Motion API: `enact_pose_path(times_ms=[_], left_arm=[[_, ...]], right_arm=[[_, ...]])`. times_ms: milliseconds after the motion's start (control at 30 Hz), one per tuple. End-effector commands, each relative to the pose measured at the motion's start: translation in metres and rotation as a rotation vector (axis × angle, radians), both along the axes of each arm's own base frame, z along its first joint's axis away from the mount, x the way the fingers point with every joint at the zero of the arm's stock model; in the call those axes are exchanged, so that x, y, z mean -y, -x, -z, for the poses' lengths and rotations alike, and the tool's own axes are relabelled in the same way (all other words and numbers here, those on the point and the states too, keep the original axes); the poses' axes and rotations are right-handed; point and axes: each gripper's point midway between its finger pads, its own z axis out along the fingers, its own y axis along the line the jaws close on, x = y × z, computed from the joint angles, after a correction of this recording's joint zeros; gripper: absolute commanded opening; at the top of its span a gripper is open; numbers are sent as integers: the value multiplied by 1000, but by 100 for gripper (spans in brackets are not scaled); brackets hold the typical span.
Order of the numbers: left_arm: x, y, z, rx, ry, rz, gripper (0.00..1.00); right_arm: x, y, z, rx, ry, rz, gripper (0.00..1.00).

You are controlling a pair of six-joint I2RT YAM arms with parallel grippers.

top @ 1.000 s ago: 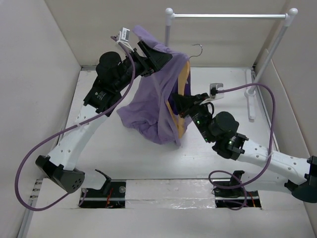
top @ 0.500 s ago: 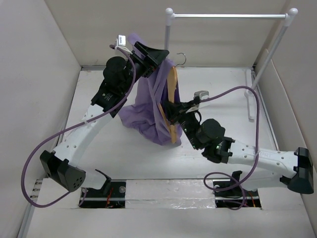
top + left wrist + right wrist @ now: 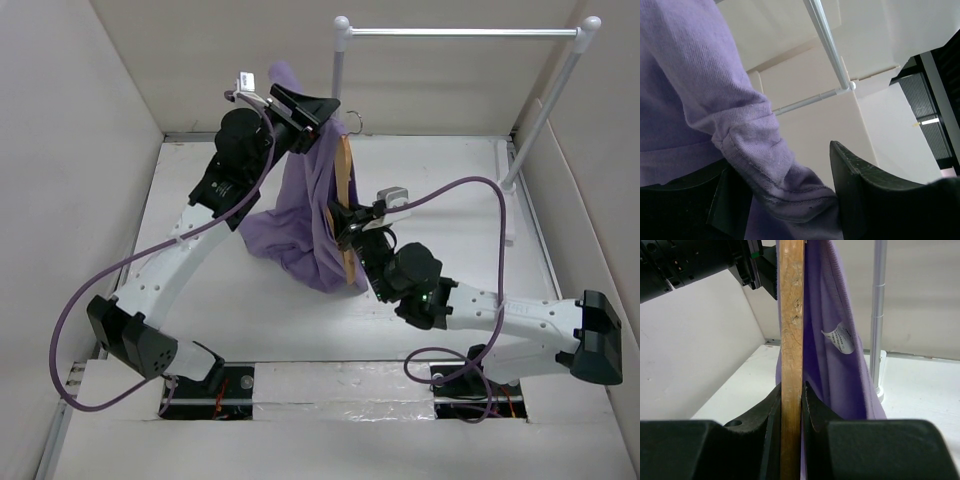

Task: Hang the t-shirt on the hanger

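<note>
My right gripper (image 3: 791,412) is clamped tight on the hanger (image 3: 791,315). In the right wrist view both fingers (image 3: 767,415) press flat against the sides of the wooden bar, which runs straight up the middle of the frame. The t-shirt (image 3: 837,295) hangs just right of the bar and touches it. A small white label (image 3: 839,339) shows on the shirt's inner face. Behind the cloth, at the right of the frame, stands a silver post of the clothes rail (image 3: 879,315).

In the top view the hanger (image 3: 345,175) stands almost upright at the centre, with the right gripper (image 3: 345,222) holding it low down. The t-shirt (image 3: 300,225) drapes over the left side of the hanger, and its lower part pools on the white table (image 3: 200,300).

My left gripper (image 3: 305,108) is raised at the upper centre of that frame, with the top of the shirt bunched over it. In the left wrist view its jaws stand well apart. A folded hem of the t-shirt (image 3: 755,155) lies in the gap, resting on the finger (image 3: 725,205) at lower left. Light shows between the cloth and the other finger higher up, so I cannot tell whether anything is pinched. The rail (image 3: 827,42) crosses the top of this frame.
</note>
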Motion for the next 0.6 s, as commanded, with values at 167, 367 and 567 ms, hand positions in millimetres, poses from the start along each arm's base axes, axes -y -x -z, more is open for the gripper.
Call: enact_pose_path(times_ms=[167,367,567], left_arm=[[-5,20,-15,52,47,39,38],[-13,28,-14,83,32,21,0],[-11,34,-5,79,51,49,0]], right_arm=[[2,-2,-50,97,-132,-8,0],[0,-1,-51,76,-149,-25,0],[3,1,-43,25,-169,-40,0]])
